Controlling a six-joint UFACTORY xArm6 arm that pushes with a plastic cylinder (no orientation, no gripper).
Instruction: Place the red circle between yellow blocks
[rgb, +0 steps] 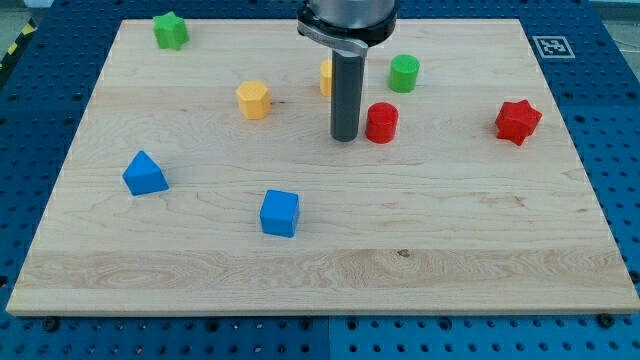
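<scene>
The red circle (381, 123) stands on the wooden board, right of centre near the view's top. My tip (345, 137) is just to its left, a small gap away. One yellow block (254, 99), hexagon-like, sits further left. A second yellow block (326, 77) is mostly hidden behind my rod, above the tip. The red circle lies to the right of and below both yellow blocks.
A green cylinder (404, 73) stands just above the red circle. A red star (517, 121) is at the right. A green star (171, 30) is at the top left. A blue triangle (145, 174) and a blue cube (280, 213) lie lower left.
</scene>
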